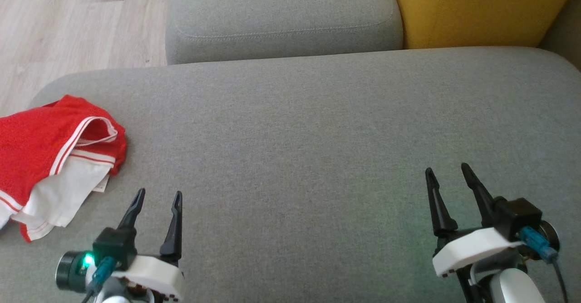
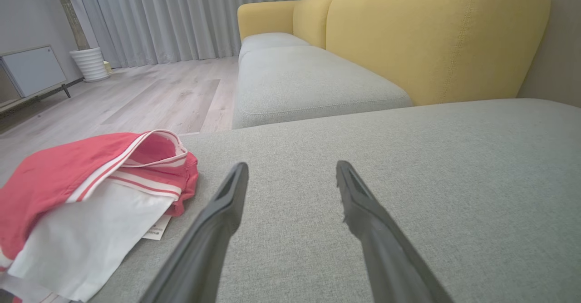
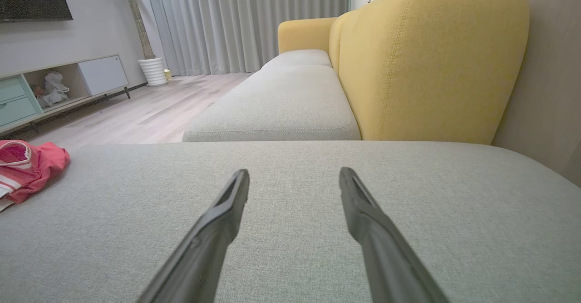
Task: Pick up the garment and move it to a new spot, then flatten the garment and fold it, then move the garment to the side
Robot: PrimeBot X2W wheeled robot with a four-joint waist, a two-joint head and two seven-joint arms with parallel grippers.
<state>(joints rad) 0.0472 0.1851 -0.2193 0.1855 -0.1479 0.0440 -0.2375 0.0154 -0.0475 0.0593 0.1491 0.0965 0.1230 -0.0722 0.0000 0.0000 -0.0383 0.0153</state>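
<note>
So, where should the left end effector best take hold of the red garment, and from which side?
Probably the striped hem of the garment: it arches up off the cushion, so one finger can slip under. Come from its right side in the head view, where the open left end effector hovers.

Left gripper (image 1: 160,192) and right gripper (image 1: 447,167) each showing two long tapering matte-black fingers (image 1: 172,230) on a white moulded plastic wrist shell (image 1: 154,273). Black boxy camera block (image 1: 115,245) sitting on each, teal-blue cable plug (image 1: 534,243) sticking out; small green light (image 1: 87,260) glowing on left.
</note>
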